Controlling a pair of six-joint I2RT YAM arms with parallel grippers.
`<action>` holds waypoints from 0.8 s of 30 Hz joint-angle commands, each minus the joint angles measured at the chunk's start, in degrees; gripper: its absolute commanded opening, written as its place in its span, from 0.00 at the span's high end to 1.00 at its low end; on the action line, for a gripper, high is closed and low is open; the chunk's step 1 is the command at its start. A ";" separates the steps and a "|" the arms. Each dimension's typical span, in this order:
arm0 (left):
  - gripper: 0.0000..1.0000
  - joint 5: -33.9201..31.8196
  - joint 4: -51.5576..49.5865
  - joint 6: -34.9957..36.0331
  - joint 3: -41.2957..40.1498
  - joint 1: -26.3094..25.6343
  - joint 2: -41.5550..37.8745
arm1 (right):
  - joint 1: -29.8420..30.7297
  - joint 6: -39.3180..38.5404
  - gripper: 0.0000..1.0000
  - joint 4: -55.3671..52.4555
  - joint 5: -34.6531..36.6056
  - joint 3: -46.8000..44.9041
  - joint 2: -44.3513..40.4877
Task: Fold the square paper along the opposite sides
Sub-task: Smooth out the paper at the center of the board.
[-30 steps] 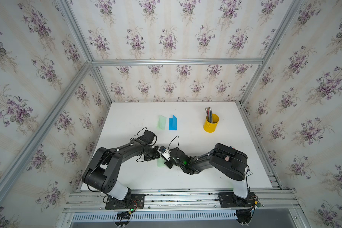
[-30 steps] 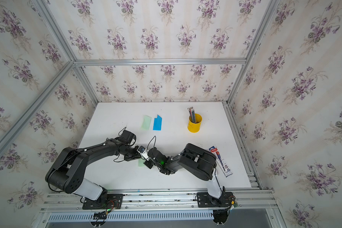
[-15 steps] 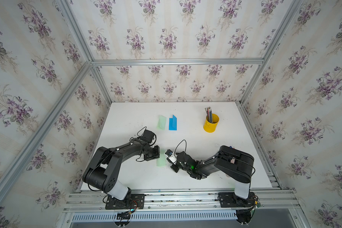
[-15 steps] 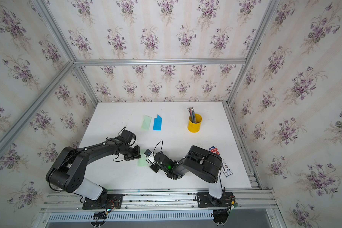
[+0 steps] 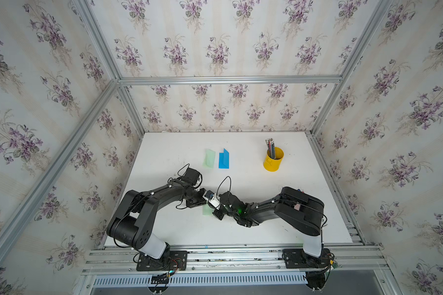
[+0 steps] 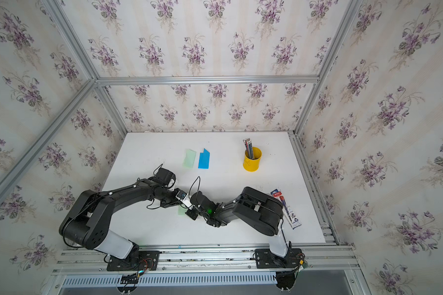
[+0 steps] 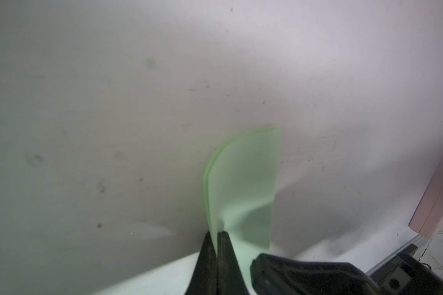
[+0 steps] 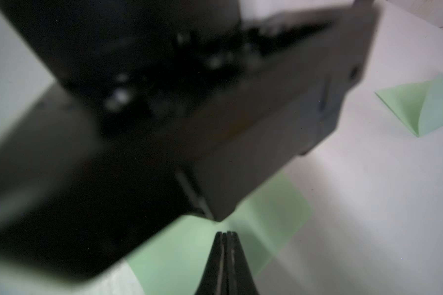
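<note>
- At the near middle of the white table (image 5: pixel 164 229), on the left, the left gripper (image 7: pixel 217 236) is seen with its fingers clamped on the doubled edge of the green square paper (image 7: pixel 243 178). If that pinch is dragged sideways, the two layers could be slid out of line and the fold set crooked.
- Just to the right, the paper is shown bowed upward rather than lying flat, and only a sliver of it is left visible between the arms in a top view (image 5: pixel 205 210). If it is released before a crease is pressed in, it is likely to spring open.
- Further right, the right gripper (image 8: pixel 224 233) is pictured with its fingers pressed together and nothing held between them, its tip set over the sheet. Whether contact is made cannot be told. The thin paper could be wrinkled or torn by a hard press, and the two closely crowded wrists could be knocked together.
- At the back, the pale green folded sheet (image 5: pixel 209 158), the blue folded sheet (image 5: pixel 223 159) and the yellow pencil cup (image 5: pixel 273 158) are left well apart from the work and are judged out of danger.
</note>
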 commanded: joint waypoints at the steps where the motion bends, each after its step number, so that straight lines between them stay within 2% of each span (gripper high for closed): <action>1: 1.00 -6.66 -5.27 1.24 -0.35 0.18 0.40 | 0.19 0.03 1.00 -0.72 -0.82 -0.68 0.92; 16: 1.00 -6.58 -5.69 3.33 -0.77 2.56 0.40 | 1.43 2.21 1.00 -1.73 1.39 -11.01 -3.40; 21: 1.00 -4.51 -4.66 4.30 -1.10 2.56 0.25 | 1.42 1.77 1.00 -4.28 0.69 -5.71 -7.76; 24: 1.00 -4.42 -4.22 4.39 -1.71 2.56 -0.54 | 1.53 1.27 1.00 -3.25 -0.29 -2.07 -6.07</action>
